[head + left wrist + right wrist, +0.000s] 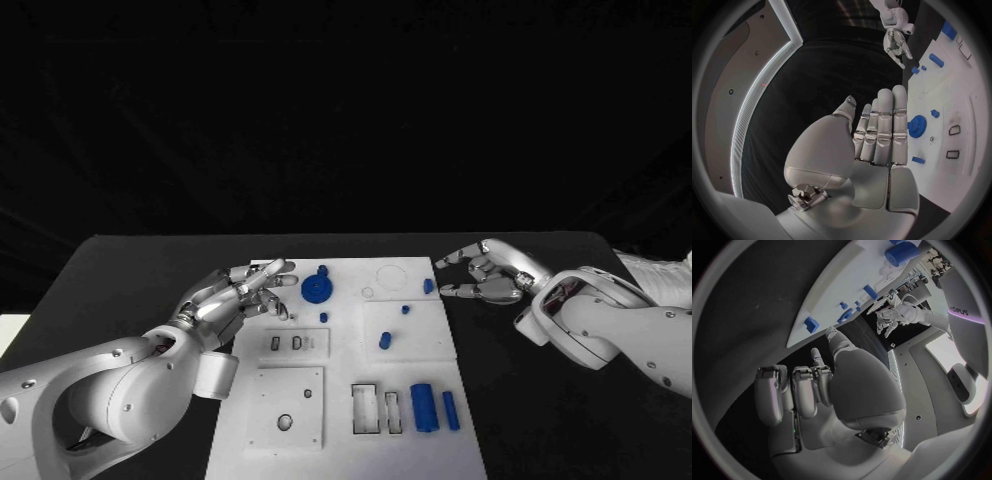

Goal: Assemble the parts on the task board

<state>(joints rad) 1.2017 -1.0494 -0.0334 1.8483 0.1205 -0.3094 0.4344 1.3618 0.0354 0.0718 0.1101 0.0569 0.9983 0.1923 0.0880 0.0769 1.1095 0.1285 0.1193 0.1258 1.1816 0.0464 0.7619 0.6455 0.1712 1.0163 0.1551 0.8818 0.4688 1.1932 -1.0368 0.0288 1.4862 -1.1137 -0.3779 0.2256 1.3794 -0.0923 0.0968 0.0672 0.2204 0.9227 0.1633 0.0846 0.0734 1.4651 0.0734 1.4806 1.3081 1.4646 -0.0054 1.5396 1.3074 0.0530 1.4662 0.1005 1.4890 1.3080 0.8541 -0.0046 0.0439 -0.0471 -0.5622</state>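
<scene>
Currently the blue gear (pixel 319 291) sits on the task board (pixel 418 440) in its far-left part, just beside the left robot hand (pixel 240 296), on the side the fingertips point to. Left wrist view agrees: gear (pixel 917 124) just off the extended fingers (pixel 883 131). Gear is flat and round, so no long axis to align; approach from above looks like the way in.

Left robot hand: released, fingers straight and apart, holding nothing, hovering over the board's left edge. Clearly the nearer hand for the gear.

Right robot hand (pixel 488 273): off the board's right edge, over the desk (pixel 130 270), fingers curled inward, nothing in them that I can see. Nearest part to it is the small blue peg (pixel 428 286) at the board's far-right edge.

Other parts: small blue piece (pixel 323 270) just beyond the gear, another (pixel 323 317) just nearer than it, two short pegs mid-board (pixel 405 310) (pixel 385 341). Near end holds a fat blue cylinder (pixel 424 407) and a slimmer blue bar (pixel 450 411), both lying lengthwise along the board, beside open rectangular slots (pixel 365 408).

Obstruction: the two small pieces flanking the gear are close; spread fingers could knock them. Nothing between left robot hand and gear.
</scene>
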